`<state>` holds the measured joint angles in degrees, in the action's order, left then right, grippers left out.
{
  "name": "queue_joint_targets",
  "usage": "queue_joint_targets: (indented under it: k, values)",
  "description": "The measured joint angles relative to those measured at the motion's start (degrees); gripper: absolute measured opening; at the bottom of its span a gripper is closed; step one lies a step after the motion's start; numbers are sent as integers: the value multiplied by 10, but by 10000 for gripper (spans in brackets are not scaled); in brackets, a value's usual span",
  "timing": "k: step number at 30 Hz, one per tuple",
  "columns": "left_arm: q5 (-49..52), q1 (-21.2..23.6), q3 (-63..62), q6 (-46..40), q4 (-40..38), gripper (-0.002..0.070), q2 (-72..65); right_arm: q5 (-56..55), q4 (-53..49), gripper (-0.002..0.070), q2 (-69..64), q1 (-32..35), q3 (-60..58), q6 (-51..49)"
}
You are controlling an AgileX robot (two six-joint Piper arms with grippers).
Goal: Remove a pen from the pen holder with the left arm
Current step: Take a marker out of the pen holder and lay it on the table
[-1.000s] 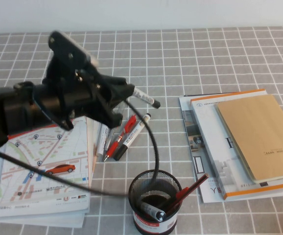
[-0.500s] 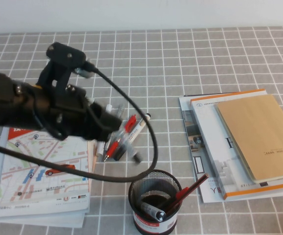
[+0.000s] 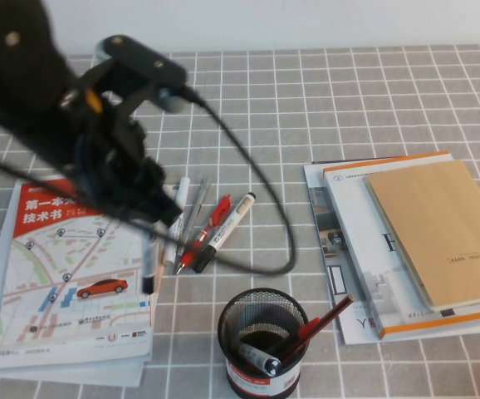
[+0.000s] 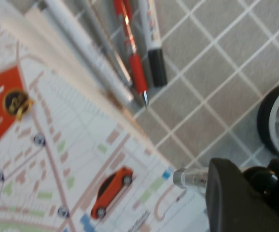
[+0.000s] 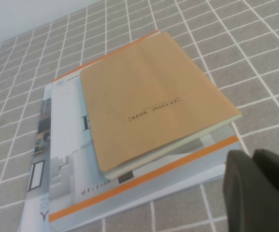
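Observation:
My left gripper [image 3: 155, 223] is shut on a pen [image 3: 148, 266] with a white barrel and black tip. The pen hangs over the right edge of the map booklet [image 3: 66, 283]. In the left wrist view the pen's grey end [image 4: 187, 178] sticks out past one dark finger [image 4: 241, 203]. The black mesh pen holder [image 3: 223, 332] stands near the front edge, right of the gripper, holding a red pen [image 3: 319, 326] and a marker [image 3: 257, 359]. My right gripper [image 5: 258, 191] shows only in its wrist view, shut and empty, beside the stacked books.
Several loose pens and markers [image 3: 211, 229] lie on the tiles between the map booklet and the holder. A tan notebook [image 3: 439, 229] lies on a stack of books [image 3: 348, 249] at the right. A black cable [image 3: 265, 216] loops over the table.
The left arm has swung left and back with the pen, from over the loose pens to the map booklet's edge. The pen now points down toward the booklet.

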<state>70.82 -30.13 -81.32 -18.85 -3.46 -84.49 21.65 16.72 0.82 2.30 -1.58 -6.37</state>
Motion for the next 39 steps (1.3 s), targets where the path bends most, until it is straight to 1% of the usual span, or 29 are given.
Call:
queue_joint_targets:
  k: [5, 14, 21, 30, 39]
  values:
    - [1, -11, -61, 11, -9, 114, -75, 0, 0, -13, 0, 0, 0, 0]
    - [1, -33, -163, 12, 11, 115, -230, 0, 0, -13, 0, 0, 0, 0]
    - [-7, -38, -232, 12, 11, 115, -299, 0, 0, -13, 0, 0, 0, 0]
    - [-40, -38, -248, 13, 6, 114, -336, 0, 0, -13, 0, 0, 0, 0]
    - [-105, -38, -248, 13, -26, 114, -363, 0, 0, -13, 0, 0, 0, 0]
